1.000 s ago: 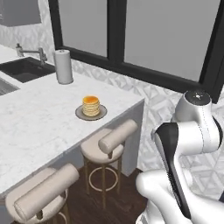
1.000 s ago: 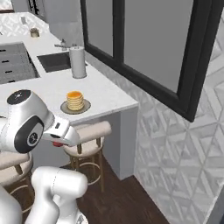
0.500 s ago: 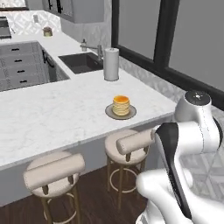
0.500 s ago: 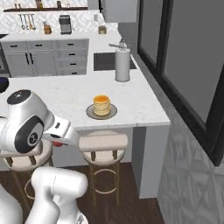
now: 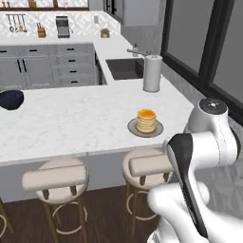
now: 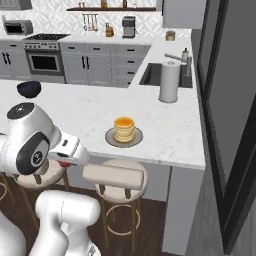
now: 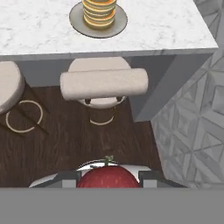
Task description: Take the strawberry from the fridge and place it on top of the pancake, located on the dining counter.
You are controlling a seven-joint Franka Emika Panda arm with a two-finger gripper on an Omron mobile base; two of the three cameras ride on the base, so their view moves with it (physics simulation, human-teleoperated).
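The strawberry is seen at the bottom centre of the hand view, gripped between the two dark fingertips of the hand, with its small green stem pointing up the frame. In the right base view a spot of red is visible at the hand, at the lower left of the frame, below the edge of the worktop. The pancake is stacked on a round grey plate near the right end of the worktop, right of centre in the left base view; in the hand view the stack and its plate lie at the top centre, well apart from the strawberry. A stool is placed at the front edge of the worktop, in front of the plate. A dark bowl is set at the left edge of the left base view; what it holds cannot be told. A paper-towel roll is stood upright beside the dark sink at the upper right of the right base view.
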